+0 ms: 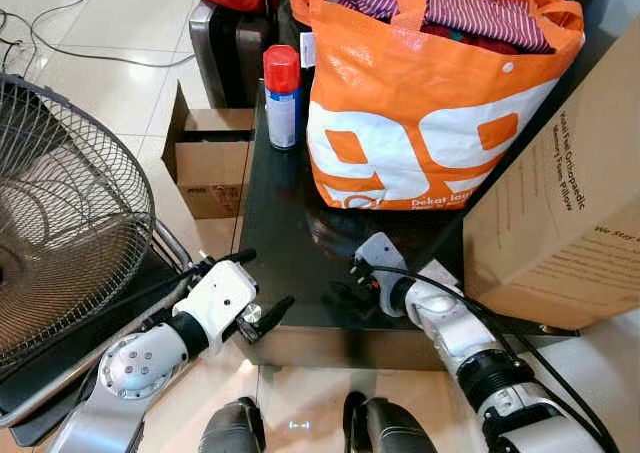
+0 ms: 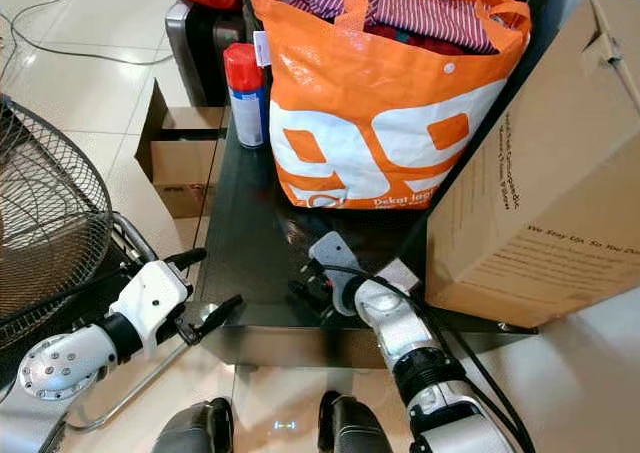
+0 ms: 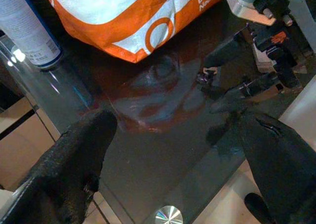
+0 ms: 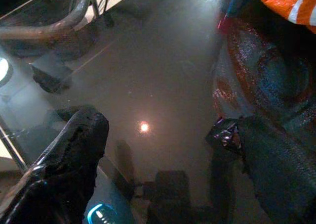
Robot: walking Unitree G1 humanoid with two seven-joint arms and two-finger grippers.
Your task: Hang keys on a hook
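Observation:
My right gripper [image 1: 345,283] hovers low over the dark glass table [image 1: 285,233] near its front edge, open, fingers pointing left. In the left wrist view a small purplish-white bit shows at the right gripper's [image 3: 232,70] fingertips. I cannot tell whether it is the keys. In the right wrist view something small and shiny shows at the tip of one finger. My left gripper [image 1: 262,285] is open at the table's front left corner with nothing between its fingers.
A full orange bag [image 1: 430,93] and a red-capped spray can [image 1: 282,98] stand at the table's back. A large cardboard box [image 1: 570,203] crowds the right side. A floor fan [image 1: 60,223] stands on the left, with a small open carton [image 1: 210,158] beyond it.

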